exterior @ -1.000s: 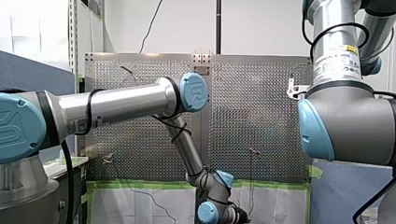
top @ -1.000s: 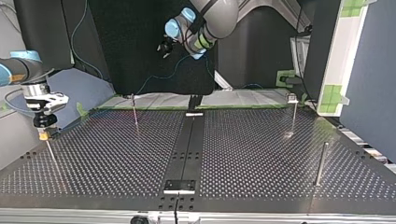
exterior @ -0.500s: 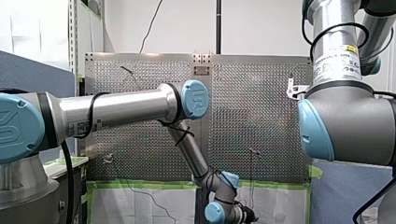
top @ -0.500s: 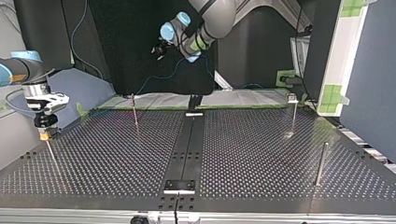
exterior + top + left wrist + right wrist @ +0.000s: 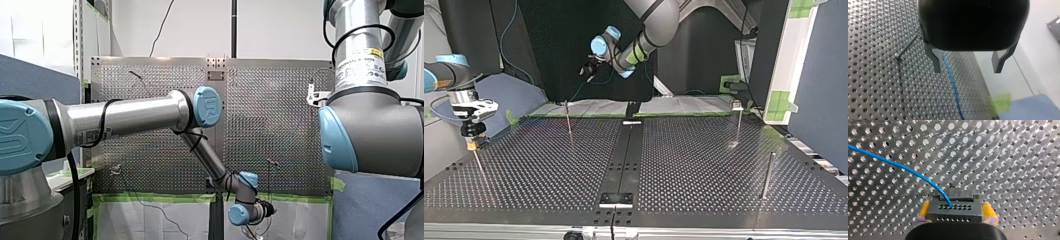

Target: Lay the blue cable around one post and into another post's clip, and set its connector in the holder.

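My right gripper (image 5: 955, 213) is clamped on the connector (image 5: 954, 208), its yellow pads (image 5: 924, 208) pressed to the two sides of the dark block. It hangs low over the perforated table (image 5: 1010, 157), at the top view's left. The blue cable (image 5: 910, 171) leaves the connector's face and curves away across the holes. My left gripper (image 5: 968, 70) is up in the air beyond the far edge of the table in the top view. Its metal fingers (image 5: 935, 60) are spread wide and hold nothing. In the left wrist view the cable runs below the gap, much closer to one finger than the other, along the strip where the plate ends. A thin post (image 5: 908, 46) stands just beside it on the plate. How high the fingers are above the cable is hard to read from this angle. By my judgement the routing has not begun: no loop goes round a post, nothing sits in a clip, and the connector is not yet in the holder. The step in hand looks like the left arm lining up to grasp the cable's free run. Next it should centre the cable between the fingers, come down, close on it, and then lead it round the post while the right arm keeps the connector end steady.
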Tool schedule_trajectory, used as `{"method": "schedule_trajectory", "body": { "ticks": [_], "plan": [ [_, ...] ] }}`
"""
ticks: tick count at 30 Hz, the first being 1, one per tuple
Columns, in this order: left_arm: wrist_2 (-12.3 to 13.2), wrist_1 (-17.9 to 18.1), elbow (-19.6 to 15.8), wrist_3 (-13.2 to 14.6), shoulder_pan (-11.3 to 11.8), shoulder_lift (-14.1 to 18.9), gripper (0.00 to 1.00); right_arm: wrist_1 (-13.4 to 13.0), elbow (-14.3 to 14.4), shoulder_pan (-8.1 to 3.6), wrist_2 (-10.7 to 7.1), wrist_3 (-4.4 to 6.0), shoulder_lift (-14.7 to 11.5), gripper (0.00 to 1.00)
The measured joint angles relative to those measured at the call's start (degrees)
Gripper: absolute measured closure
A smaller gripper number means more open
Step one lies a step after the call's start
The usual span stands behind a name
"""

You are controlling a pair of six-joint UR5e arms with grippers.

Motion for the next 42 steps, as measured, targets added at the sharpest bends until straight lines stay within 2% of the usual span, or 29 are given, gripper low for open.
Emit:
{"method": "schedule_trajectory", "body": {
  "ticks": [12, 25, 31, 42],
  "plan": [
    [-1.0, 0.9, 6.0, -2.2, 0.2, -0.1, 0.0, 0.1, 0.0, 0.0, 0.0, -0.15, 0.0, 0.2],
    [-5.0, 3.7, 12.6, -2.4, 0.7, -0.9, 0.0, -0.1, 0.0, -0.06, 0.0, -0.01, 0.0, 0.2],
    [-5.5, 4.1, 15.1, -2.2, 1.0, -2.3, 0.0, -0.1, 0.0, -0.23, 0.0, -0.01, 0.0, 0.2],
    [-5.4, 2.8, 19.8, -1.8, 1.9, -2.6, 0.0, -0.3, 0.0, -0.27, 0.0, 0.08, 0.0, 0.2]
  ]
}}
